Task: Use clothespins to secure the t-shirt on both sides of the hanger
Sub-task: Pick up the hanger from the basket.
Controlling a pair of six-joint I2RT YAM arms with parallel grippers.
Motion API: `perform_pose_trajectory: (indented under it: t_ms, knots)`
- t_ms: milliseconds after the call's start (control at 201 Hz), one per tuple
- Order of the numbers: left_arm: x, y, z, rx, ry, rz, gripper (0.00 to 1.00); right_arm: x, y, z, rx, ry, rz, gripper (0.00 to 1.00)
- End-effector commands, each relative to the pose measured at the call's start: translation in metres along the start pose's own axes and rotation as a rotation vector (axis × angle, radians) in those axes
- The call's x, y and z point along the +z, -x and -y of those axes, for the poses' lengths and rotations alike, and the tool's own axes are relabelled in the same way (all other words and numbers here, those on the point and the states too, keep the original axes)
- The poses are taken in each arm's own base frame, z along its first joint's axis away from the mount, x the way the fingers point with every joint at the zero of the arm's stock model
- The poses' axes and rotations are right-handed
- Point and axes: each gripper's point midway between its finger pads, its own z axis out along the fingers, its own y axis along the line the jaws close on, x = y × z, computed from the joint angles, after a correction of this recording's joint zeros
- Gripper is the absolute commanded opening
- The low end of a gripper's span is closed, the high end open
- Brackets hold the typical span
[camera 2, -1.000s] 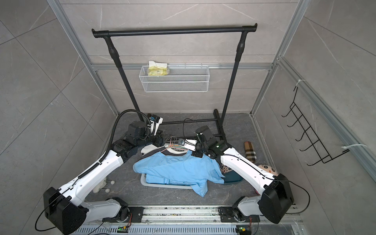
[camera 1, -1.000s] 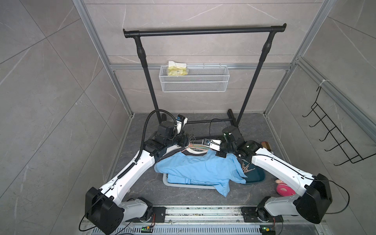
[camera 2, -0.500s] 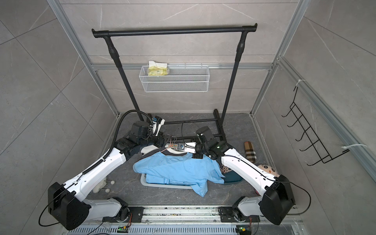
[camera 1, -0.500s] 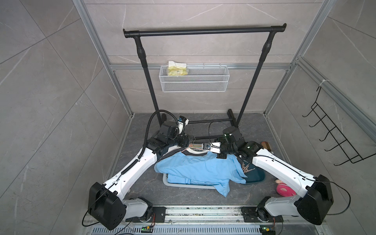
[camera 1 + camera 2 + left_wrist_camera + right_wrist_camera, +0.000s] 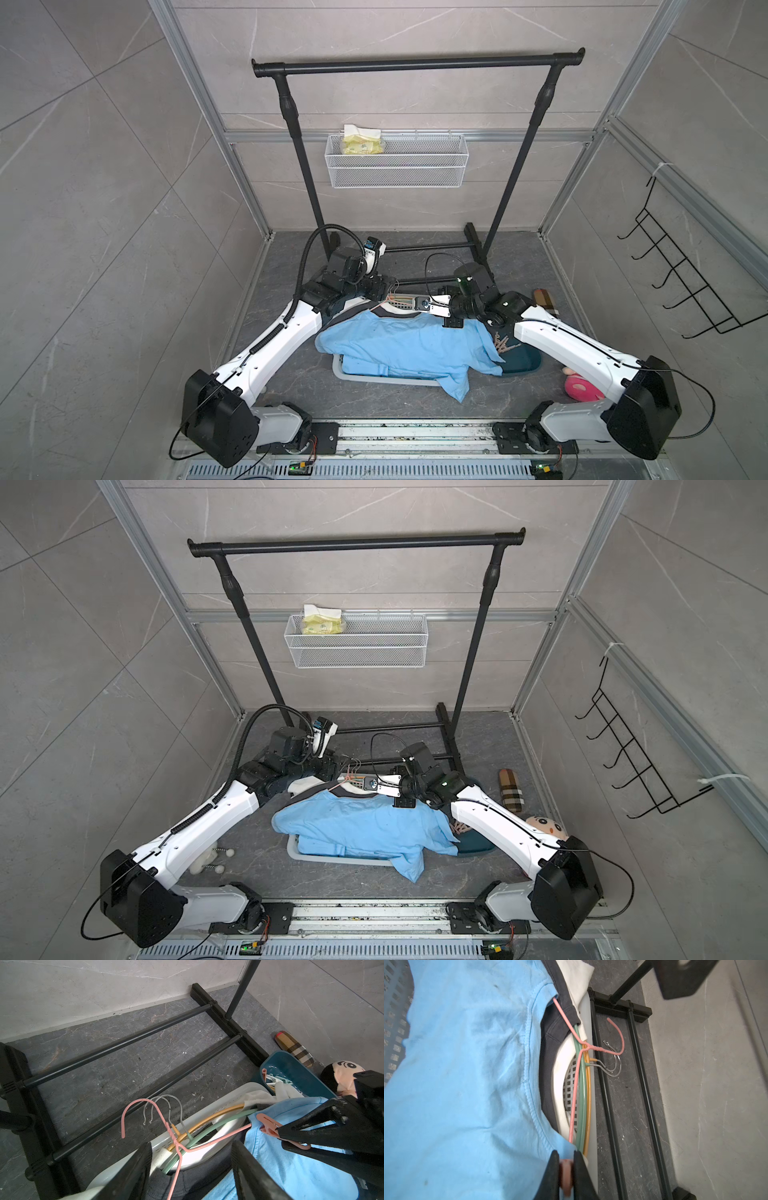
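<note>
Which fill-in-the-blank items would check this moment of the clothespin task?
The right gripper is shut on a ___ clothespin.
The left gripper stands ___.
The pink hanger sits inside a light ___ t-shirt.
Missing words: pink; open; blue.

Light-blue t-shirt (image 5: 407, 345), pink hanger (image 5: 599, 1048) (pink clothespin (image 5: 270, 1126) too), teal tray (image 5: 301, 1076).

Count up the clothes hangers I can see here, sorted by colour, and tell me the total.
Pink hanger: 1
Green hanger: 1
Yellow hanger: 1
Total: 3
</note>
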Motion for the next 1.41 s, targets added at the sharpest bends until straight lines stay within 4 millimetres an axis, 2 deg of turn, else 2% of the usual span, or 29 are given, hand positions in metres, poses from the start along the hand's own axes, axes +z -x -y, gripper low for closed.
perform_pose_trajectory:
  t_ms: [0, 343, 652, 737, 801, 1060, 1309, 1369, 1403]
  knots:
    - [-0.007, 0.018, 0.003, 0.011, -0.006, 0.044, 0.64, 0.010, -0.013, -0.002, -0.018, -0.006, -0.041, 0.00]
    - [-0.006, 0.017, 0.002, 0.011, -0.003, 0.043, 0.61, 0.014, -0.018, -0.005, -0.050, -0.010, -0.050, 0.00]
    - [0.007, 0.006, -0.005, -0.024, 0.027, -0.039, 0.60, 0.012, -0.014, -0.007, -0.081, -0.020, -0.041, 0.00]
    - [0.009, 0.004, -0.006, -0.025, 0.029, -0.043, 0.61, 0.012, -0.013, -0.007, -0.091, -0.023, -0.047, 0.05]
    - [0.011, 0.003, -0.007, -0.026, 0.032, -0.051, 0.61, 0.013, -0.014, -0.009, -0.099, -0.016, -0.049, 0.05]
    - [0.035, -0.027, -0.015, -0.056, 0.055, -0.254, 0.62, 0.012, -0.012, -0.009, -0.118, -0.020, -0.047, 0.00]
    - [0.066, -0.046, -0.051, -0.179, 0.244, -0.398, 0.61, 0.009, -0.006, -0.010, -0.144, -0.042, -0.032, 0.00]
    - [0.072, -0.048, -0.057, -0.217, 0.281, -0.415, 0.59, 0.009, -0.005, -0.011, -0.149, -0.041, -0.032, 0.00]
    - [0.075, -0.049, -0.059, -0.227, 0.287, -0.424, 0.54, 0.008, -0.005, -0.011, -0.149, -0.043, -0.032, 0.00]
